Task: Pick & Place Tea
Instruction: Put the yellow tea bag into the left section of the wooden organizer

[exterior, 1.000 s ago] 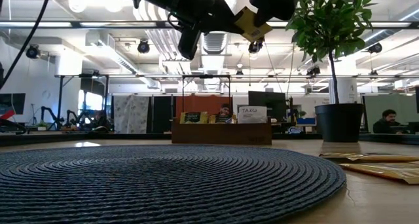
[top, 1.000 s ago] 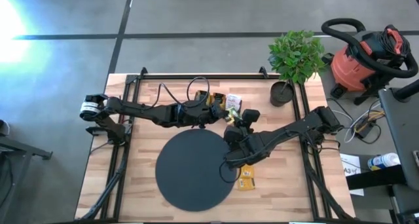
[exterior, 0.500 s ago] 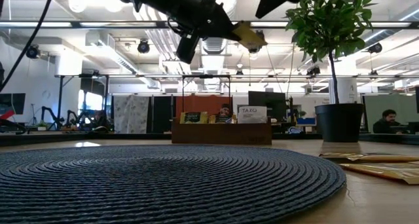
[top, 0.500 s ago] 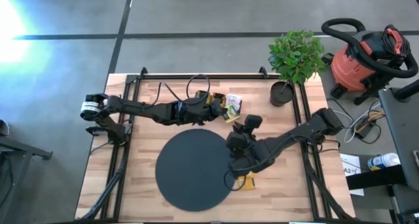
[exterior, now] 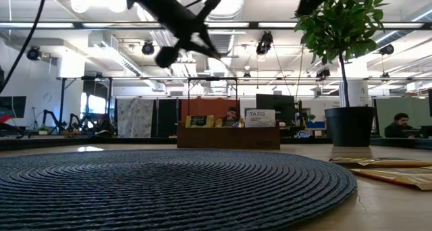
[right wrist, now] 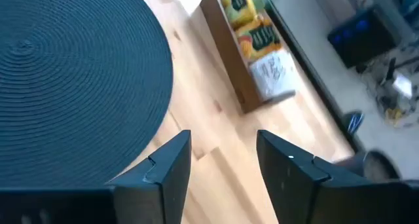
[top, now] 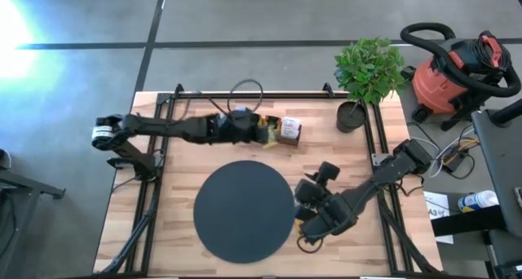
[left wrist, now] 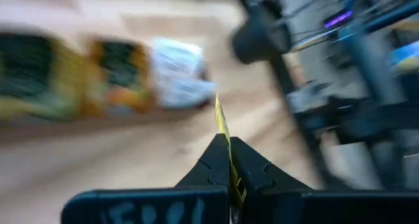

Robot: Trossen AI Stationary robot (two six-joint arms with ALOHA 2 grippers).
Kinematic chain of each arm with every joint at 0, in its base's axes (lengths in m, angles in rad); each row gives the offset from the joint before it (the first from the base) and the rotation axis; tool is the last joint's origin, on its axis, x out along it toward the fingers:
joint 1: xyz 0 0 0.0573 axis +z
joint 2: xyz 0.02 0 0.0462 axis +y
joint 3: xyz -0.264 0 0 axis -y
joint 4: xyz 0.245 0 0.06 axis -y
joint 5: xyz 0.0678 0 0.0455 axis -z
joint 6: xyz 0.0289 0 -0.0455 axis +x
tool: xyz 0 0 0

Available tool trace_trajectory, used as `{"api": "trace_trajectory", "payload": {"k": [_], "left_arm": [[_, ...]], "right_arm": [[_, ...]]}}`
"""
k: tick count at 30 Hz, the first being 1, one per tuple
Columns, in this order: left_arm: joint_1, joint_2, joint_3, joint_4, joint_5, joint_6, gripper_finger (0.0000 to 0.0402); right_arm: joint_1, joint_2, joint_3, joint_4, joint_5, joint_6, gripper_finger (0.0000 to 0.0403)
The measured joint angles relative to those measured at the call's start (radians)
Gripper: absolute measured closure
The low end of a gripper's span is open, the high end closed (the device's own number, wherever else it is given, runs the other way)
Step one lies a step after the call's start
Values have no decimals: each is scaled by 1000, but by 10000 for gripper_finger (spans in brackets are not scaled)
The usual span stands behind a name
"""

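Observation:
My left gripper (left wrist: 229,160) is shut on a yellow tea sachet (left wrist: 222,122), which I see edge-on between its fingers. In the high view this left gripper (top: 254,130) hangs over the left part of the brown wooden tray (top: 285,142), which holds more tea sachets (right wrist: 252,37). My right gripper (right wrist: 222,160) is open with nothing between its fingers. It hovers over bare wood at the right edge of the black disc (top: 243,210), as the high view shows (top: 310,183). Some loose sachets (exterior: 390,171) lie flat on the table to the right of the disc.
A potted plant (top: 356,112) stands at the back right, close to the tray. A black metal frame (top: 245,94) runs along the table's back and sides. A red vacuum (top: 457,71) sits on the floor beyond the right side. People sit in the room behind.
The right gripper has opened, let go of the yellow sachet and drawn back toward the front right. The left gripper kept the sachet and swung left, to over the tray.

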Motion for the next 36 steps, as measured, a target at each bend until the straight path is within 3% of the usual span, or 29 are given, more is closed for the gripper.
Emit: {"api": "trace_trajectory", "payload": {"k": [3,8,15,18,23,29,36], "left_arm": [[52,-44,45,-155,7,165,401],[135,-53,160,-244,105,431,400],[180,67,373,-714,113,963,401],[179,126,439,-837,98,1156,401],[163,198,453,-815,94,1418,401],[158,281,454,-829,91,1607,401],[157,351,454,-803,-1,1739,401]], "right_arm": [[35,0,-2,-43,-8,106,235],[62,0,-4,-70,-24,185,245],[61,-3,-4,-68,-78,206,260],[62,-3,-4,-67,-88,224,267],[61,-3,-4,-66,-99,246,276],[61,-3,-7,-66,-135,291,285],[61,-3,-12,-66,-145,306,294]]}}
